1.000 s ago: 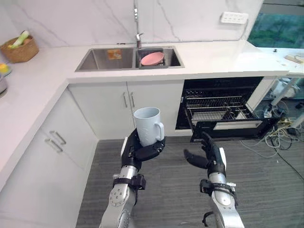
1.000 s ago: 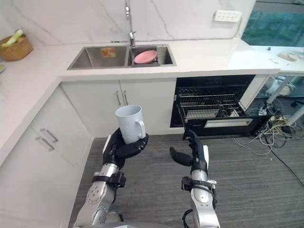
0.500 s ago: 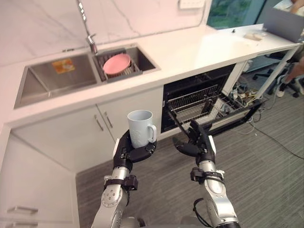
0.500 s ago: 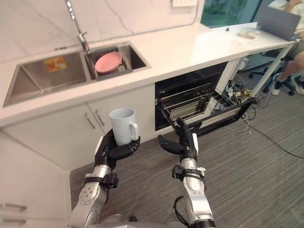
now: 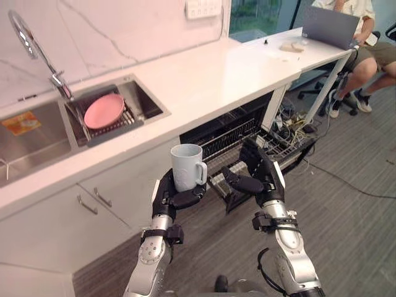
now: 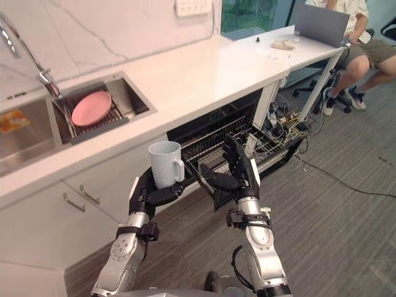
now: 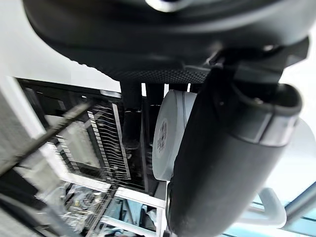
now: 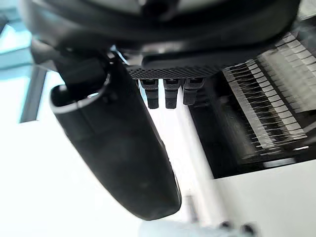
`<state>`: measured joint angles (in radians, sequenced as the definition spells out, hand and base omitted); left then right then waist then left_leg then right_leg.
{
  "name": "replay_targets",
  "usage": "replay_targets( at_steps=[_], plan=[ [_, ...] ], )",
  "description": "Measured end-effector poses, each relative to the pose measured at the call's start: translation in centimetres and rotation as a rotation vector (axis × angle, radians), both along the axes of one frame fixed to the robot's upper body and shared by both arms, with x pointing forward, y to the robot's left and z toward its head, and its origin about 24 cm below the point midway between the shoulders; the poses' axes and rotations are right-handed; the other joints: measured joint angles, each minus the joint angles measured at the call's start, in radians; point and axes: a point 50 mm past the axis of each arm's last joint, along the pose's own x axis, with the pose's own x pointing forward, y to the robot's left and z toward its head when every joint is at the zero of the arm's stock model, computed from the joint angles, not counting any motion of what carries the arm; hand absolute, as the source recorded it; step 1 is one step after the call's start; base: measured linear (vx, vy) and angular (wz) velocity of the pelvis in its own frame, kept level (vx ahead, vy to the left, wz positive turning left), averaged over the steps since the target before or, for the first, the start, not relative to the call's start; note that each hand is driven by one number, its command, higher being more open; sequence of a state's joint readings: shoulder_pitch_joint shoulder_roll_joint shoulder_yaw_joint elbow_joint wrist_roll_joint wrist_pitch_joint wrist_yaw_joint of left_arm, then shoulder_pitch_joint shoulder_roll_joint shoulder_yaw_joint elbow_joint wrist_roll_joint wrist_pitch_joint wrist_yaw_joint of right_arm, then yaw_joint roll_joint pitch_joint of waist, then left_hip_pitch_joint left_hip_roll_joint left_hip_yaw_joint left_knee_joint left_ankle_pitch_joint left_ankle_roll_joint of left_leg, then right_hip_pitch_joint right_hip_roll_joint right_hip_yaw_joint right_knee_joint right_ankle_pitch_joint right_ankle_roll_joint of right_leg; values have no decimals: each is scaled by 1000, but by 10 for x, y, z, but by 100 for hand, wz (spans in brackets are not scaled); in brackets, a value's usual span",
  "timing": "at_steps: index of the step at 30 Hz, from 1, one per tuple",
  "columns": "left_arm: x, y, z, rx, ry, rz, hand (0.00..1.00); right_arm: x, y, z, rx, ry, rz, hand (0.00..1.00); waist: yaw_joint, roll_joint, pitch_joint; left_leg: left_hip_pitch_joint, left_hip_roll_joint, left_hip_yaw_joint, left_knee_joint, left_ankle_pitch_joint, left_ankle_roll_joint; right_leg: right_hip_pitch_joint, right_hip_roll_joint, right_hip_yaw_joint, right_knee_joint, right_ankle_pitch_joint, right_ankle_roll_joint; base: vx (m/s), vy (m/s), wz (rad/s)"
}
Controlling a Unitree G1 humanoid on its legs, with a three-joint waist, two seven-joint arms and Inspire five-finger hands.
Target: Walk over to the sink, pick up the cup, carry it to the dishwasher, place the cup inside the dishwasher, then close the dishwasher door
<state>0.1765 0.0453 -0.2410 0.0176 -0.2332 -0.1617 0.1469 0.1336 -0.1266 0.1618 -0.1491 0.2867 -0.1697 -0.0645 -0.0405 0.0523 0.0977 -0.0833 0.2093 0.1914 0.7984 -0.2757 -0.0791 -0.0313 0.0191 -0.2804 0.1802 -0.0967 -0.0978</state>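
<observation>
Left hand [image 5: 176,198] fingers curled round base of upright pale cup [image 5: 186,167]. Right hand [image 5: 263,179] empty, fingers spread, near cup, before open dishwasher [image 5: 213,131]. Pink plate [image 5: 104,111] in sink [image 5: 37,145].

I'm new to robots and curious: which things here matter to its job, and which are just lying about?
Job: cup, held in the left hand; open dishwasher; sink.
Lying about: pink plate; laptop; seated person.
</observation>
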Motion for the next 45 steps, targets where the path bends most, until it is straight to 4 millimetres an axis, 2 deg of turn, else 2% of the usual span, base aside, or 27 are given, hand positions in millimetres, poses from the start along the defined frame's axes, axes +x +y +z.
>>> replay_targets(
  at_steps=[2,3,5,6,7,8,10,13,17,26,34,35,37,45],
  plan=[
    [2,-1,2,-6,-8,-1,30,1,3,14,11,-74,22,90,3,0,-1,-65,-17,-27,-101,-29,11,14,-5,34,-17,1,3,195,31,-39],
    [1,-2,2,-7,-7,-1,30,1,3,15,10,-76,26,90,6,0,0,-68,-28,-45,-149,-29,10,19,-6,45,-20,2,4,160,68,-53],
    [2,-1,2,-6,-9,-1,30,1,2,11,12,-61,28,90,14,0,-1,-64,-75,-136,-347,-12,0,26,-13,89,-25,2,16,127,106,-58],
    [2,-2,2,-6,-9,-1,30,1,1,10,19,-54,30,90,13,2,-2,-58,-82,-154,-398,13,1,27,-14,98,-26,2,23,111,145,-49],
    [2,-2,2,-8,-10,-2,30,-1,-2,6,20,-36,35,90,11,11,-7,-42,-86,-159,-486,110,7,30,-8,114,-27,-2,40,113,175,-43],
    [3,-3,2,-9,-10,-3,30,-2,-3,2,18,-16,40,90,10,14,-15,-24,-81,-151,-530,181,8,35,-4,128,-28,-6,53,129,202,-44],
    [4,-1,0,25,-4,-12,30,-5,-2,-3,35,7,51,90,1,-3,-23,27,-107,-127,-596,203,22,46,-29,152,-32,-5,74,85,140,-24],
    [7,1,1,50,-16,-26,30,-6,1,-2,63,-1,92,90,-2,-2,-25,78,-139,-90,-687,239,43,51,-57,186,-52,5,100,35,120,-23],
    [9,0,3,57,-25,-45,30,-6,8,-2,80,0,150,90,-2,-4,-31,121,-154,-63,-761,267,54,61,-65,210,-83,23,114,4,64,-17],
    [21,-15,8,70,-53,-130,30,-4,25,0,57,3,266,90,-5,-10,-42,129,-161,-40,-791,277,66,72,-66,232,-137,59,127,-1,14,-8],
    [18,-29,7,67,-54,-197,30,-1,28,-2,42,15,254,90,-1,-19,-66,128,-168,-41,-811,288,69,73,-67,231,-159,70,132,0,0,0],
    [17,-32,7,65,-55,-213,30,1,28,-3,35,23,243,30,-2,-19,-72,128,-170,-42,-817,291,70,73,-67,229,-163,71,133,-5,5,4],
    [15,-41,7,58,-55,-259,30,5,28,-7,25,40,216,30,-1,-21,-83,128,-173,-46,-829,298,73,72,-72,226,-167,72,133,-1,10,6],
    [15,-38,5,66,-42,-257,30,11,32,-13,46,73,187,30,2,-22,-84,119,-172,-63,-829,305,73,72,-73,210,-169,74,131,-13,-9,6]
  ],
)
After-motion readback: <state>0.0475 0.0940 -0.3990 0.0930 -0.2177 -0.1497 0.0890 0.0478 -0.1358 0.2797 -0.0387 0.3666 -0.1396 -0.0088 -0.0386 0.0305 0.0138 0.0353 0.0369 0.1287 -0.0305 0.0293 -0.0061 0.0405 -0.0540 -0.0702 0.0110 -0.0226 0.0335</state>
